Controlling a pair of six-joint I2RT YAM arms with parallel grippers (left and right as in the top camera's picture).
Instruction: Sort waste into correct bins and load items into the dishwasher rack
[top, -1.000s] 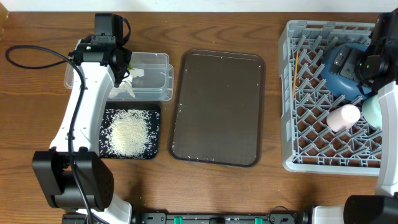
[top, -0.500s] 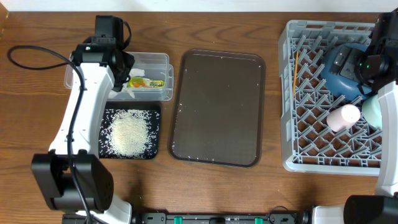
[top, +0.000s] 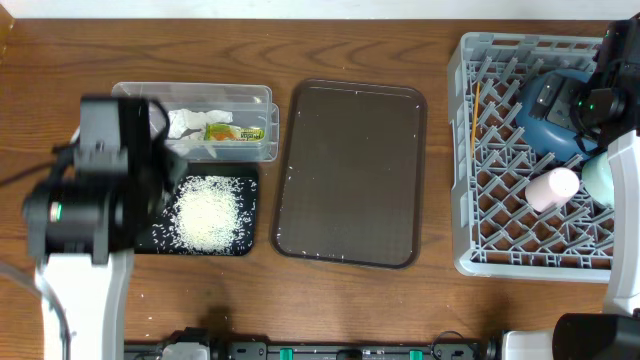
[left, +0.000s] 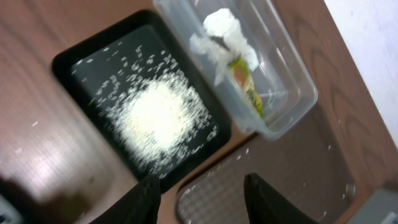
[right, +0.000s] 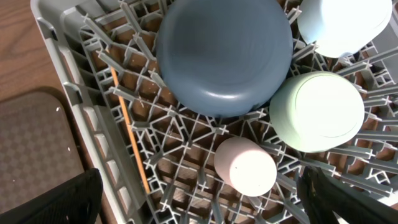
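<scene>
**Clerk:** Entry one, left arm (top: 82, 300)?
**Keeper:** White moulded link; black boxy wrist housing (top: 100, 185); one small green lamp (top: 57, 211). Left fingers (left: 144, 199): black, blade-shaped, blurred.
**Clerk:** Entry two, right arm (top: 628, 210)?
**Keeper:** Same make: white link, black housing, green lamp. Right fingers (right: 59, 199): black, matte, broad.

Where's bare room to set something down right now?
The brown serving tray is nearly bare, between clear tub and black tray on one side and rack on the other. Bare table strip between it and the rack. Crowded: the rack's right side.
</scene>
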